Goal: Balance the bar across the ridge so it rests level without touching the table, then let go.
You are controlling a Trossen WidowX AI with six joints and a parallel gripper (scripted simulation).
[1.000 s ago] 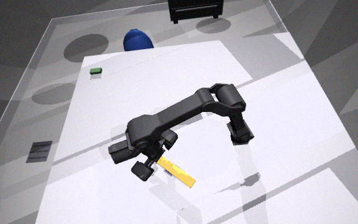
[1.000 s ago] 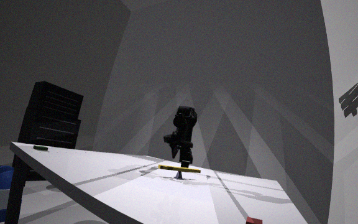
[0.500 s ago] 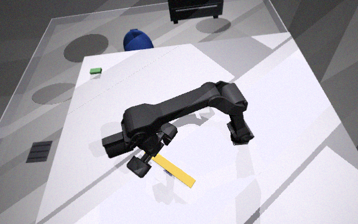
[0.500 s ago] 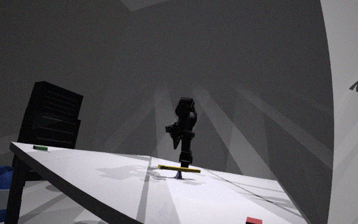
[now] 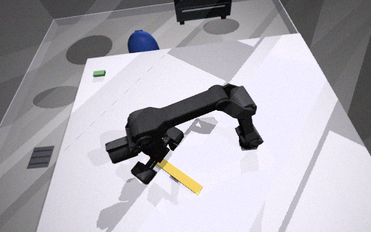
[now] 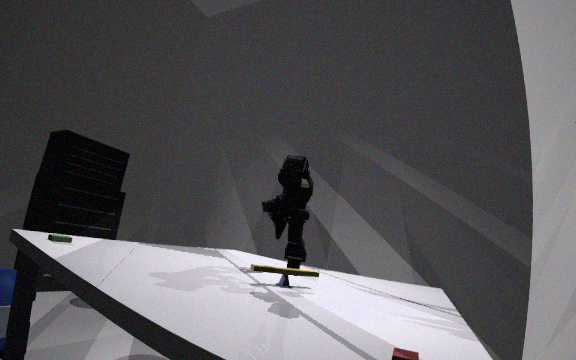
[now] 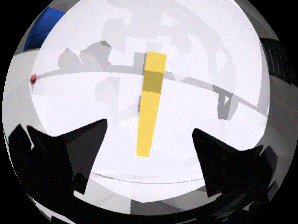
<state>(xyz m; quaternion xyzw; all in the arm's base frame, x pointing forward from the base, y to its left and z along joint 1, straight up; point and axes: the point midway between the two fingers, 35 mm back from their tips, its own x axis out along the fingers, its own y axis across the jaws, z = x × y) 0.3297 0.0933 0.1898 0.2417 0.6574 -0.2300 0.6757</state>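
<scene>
Bar (image 5: 181,176) (image 6: 285,270) (image 7: 150,105): matt yellow, smooth, like painted wood or plastic. Arm (image 5: 190,107) (image 6: 296,200) and gripper (image 5: 158,161) (image 7: 152,128): dark, mostly matt plastic look, faint sheen on upper faces in top view. Tabletop (image 5: 274,64) (image 6: 175,300) (image 7: 115,150): smooth white, low gloss. Green block (image 5: 99,73) (image 6: 60,238): plain, matt, plastic-like. Blue object (image 5: 142,42) (image 7: 44,30): smooth, soft sheen. Ridge material: too small to tell.
</scene>
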